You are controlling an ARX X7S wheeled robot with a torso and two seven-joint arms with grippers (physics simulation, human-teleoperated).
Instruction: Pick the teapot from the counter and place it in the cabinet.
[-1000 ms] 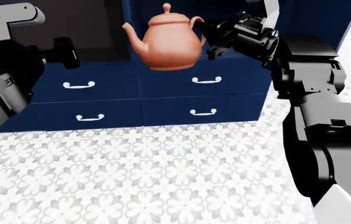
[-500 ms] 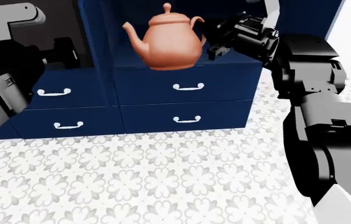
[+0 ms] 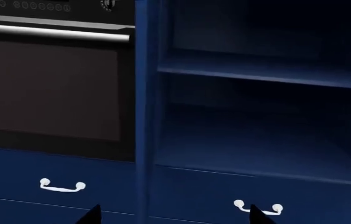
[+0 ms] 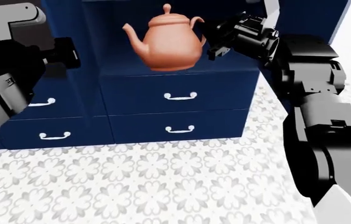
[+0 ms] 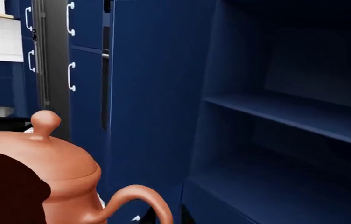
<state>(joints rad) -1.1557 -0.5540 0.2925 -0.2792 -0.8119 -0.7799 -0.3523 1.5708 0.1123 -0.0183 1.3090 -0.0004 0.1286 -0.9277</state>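
Observation:
The terracotta-brown teapot (image 4: pixel 166 43) hangs in the air in front of the navy cabinet (image 4: pixel 163 70), spout toward the left arm. My right gripper (image 4: pixel 210 41) is shut on its looped handle (image 5: pixel 145 201), which passes between the dark fingertips (image 5: pixel 139 217). The wrist views look into the cabinet's bare shelves (image 5: pixel 300 114) (image 3: pixel 256 144), which are close ahead. My left gripper (image 3: pixel 174 217) is open with nothing between its fingers; it sits left of the teapot (image 4: pixel 69 51), apart from it. The counter is out of the head view; a bit of it shows at the left of the right wrist view.
Navy drawers with white curved handles (image 4: pixel 180 96) sit below the shelves. A black oven (image 3: pixel 51 84) stands beside the cabinet, with more drawers (image 3: pixel 62 185) under it. White floral floor tiles (image 4: pixel 163 186) spread in front. Tall navy doors (image 5: pixel 88 56) rise beyond the cabinet.
In the head view the cabinet and drawers have slid left and downward. The teapot and both arms keep their places in the view, with the right grip unchanged.

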